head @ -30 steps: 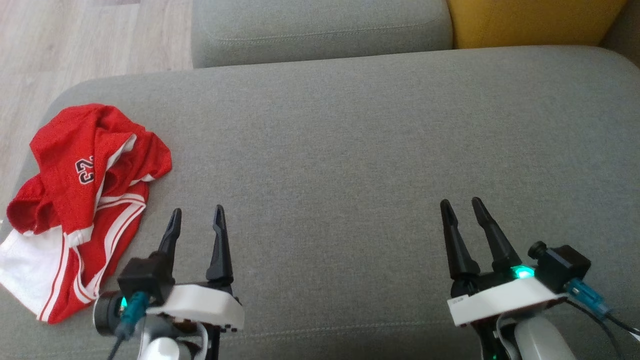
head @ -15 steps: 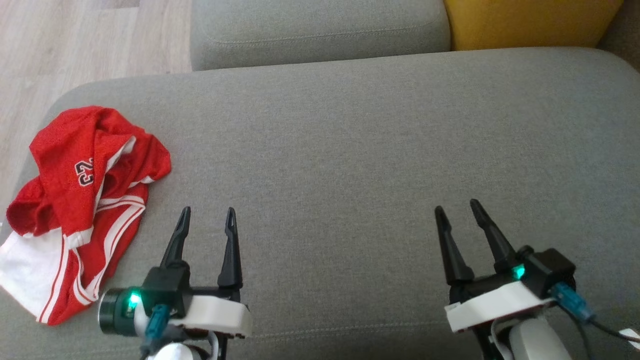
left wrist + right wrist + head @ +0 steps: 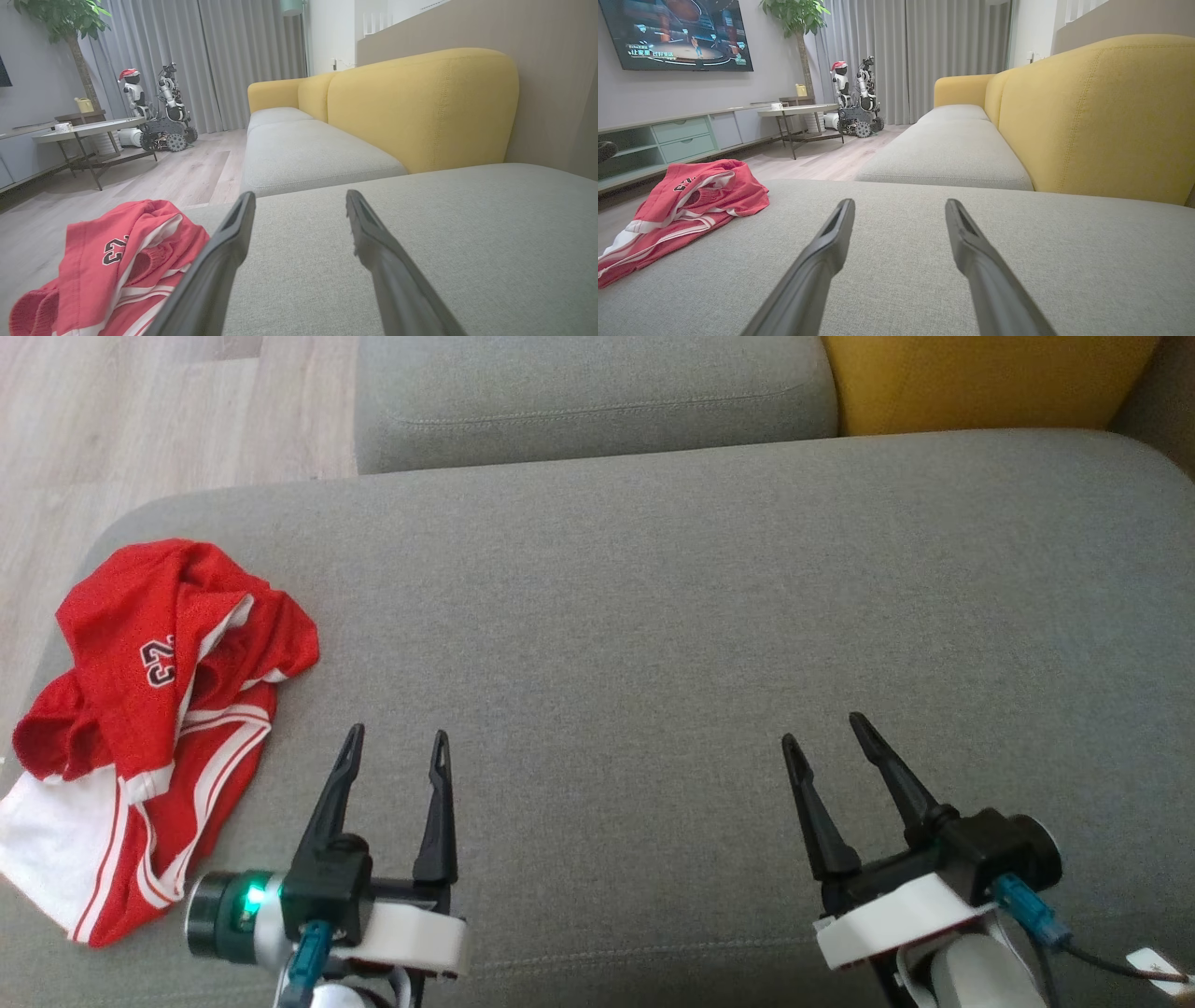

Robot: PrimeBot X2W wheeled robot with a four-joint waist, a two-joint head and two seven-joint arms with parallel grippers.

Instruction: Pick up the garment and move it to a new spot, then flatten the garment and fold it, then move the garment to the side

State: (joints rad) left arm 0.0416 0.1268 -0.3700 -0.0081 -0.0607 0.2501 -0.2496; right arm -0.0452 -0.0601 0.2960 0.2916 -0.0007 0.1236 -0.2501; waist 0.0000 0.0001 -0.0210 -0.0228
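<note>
Floor (image 3: 140, 420) of pale wood shows at our far left, past the edge of the big grey cushion (image 3: 635, 616). On the left end of that cushion we see the garment (image 3: 140, 709), red with white stripes, lying in a crumpled heap. Near it on the right, not touching it, is our left gripper (image 3: 398, 733), fingers spread wide and holding nothing. Well over to the right is our right gripper (image 3: 822, 728), also spread wide and holding nothing. Behind sit another grey cushion (image 3: 588, 392) and a yellow sofa back (image 3: 980, 383). Across the room we see a round table (image 3: 88, 128), another robot (image 3: 159, 112), grey curtains (image 3: 210, 60), a leafy plant (image 3: 796, 14) and a TV (image 3: 677, 32) on the wall.
</note>
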